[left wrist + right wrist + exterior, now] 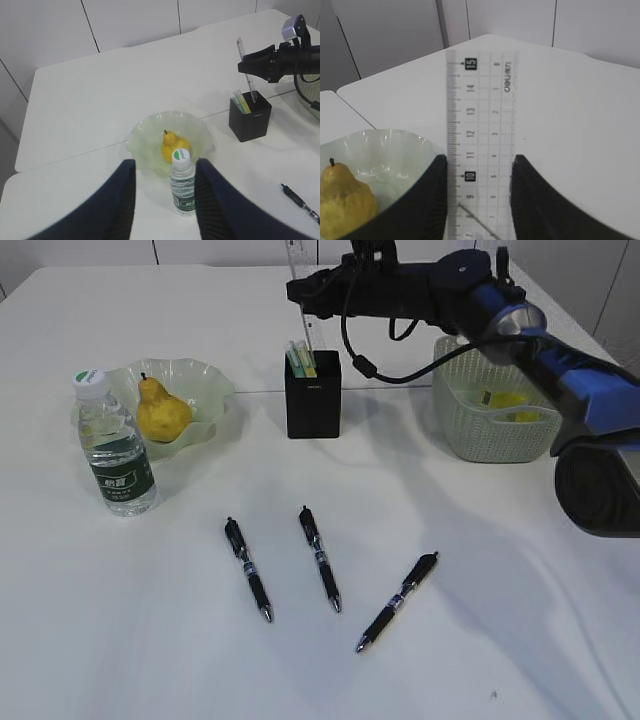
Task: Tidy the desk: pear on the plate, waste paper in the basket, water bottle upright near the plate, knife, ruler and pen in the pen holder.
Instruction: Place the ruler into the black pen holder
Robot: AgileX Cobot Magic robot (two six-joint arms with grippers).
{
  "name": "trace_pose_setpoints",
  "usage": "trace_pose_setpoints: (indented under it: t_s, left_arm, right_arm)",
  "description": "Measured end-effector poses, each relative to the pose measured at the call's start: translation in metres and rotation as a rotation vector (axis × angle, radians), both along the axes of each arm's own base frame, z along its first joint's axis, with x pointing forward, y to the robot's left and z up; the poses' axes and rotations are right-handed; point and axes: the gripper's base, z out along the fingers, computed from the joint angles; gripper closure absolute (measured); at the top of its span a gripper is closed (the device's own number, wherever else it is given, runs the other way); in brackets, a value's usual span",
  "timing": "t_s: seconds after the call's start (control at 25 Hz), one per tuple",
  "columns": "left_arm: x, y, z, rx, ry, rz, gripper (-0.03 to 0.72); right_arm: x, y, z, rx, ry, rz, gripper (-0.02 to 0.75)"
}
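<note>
My right gripper is shut on the clear ruler and holds it upright, its lower end inside the black pen holder. In the right wrist view both fingers press on the edges of the ruler. A green-yellow knife stands in the holder. Three black pens lie on the table in front. The yellow pear sits on the green glass plate. The water bottle stands upright beside the plate. My left gripper is open and empty, high above the bottle.
A pale green woven basket stands at the right with yellow paper inside. The right arm reaches over it from the right. The white table runs to its far edge behind the holder.
</note>
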Motion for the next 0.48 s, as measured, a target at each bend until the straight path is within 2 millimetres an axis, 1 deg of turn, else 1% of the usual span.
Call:
trace_pose_setpoints:
  t_s: [0.24, 0.32, 0.48]
  left_arm:
    - [0.000, 0.000, 0.000, 0.000, 0.000, 0.000, 0.414]
    - [0.000, 0.000, 0.000, 0.000, 0.000, 0.000, 0.414]
    - [0.000, 0.000, 0.000, 0.000, 0.000, 0.000, 0.414]
  right_arm:
    - [0.004, 0.000, -0.024, 0.004, 0.022, 0.002, 0.442]
    - [0.004, 0.000, -0.028, 0.001, 0.023, 0.004, 0.442]
    - [0.005, 0.000, -0.028, -0.002, 0.015, 0.003, 0.442]
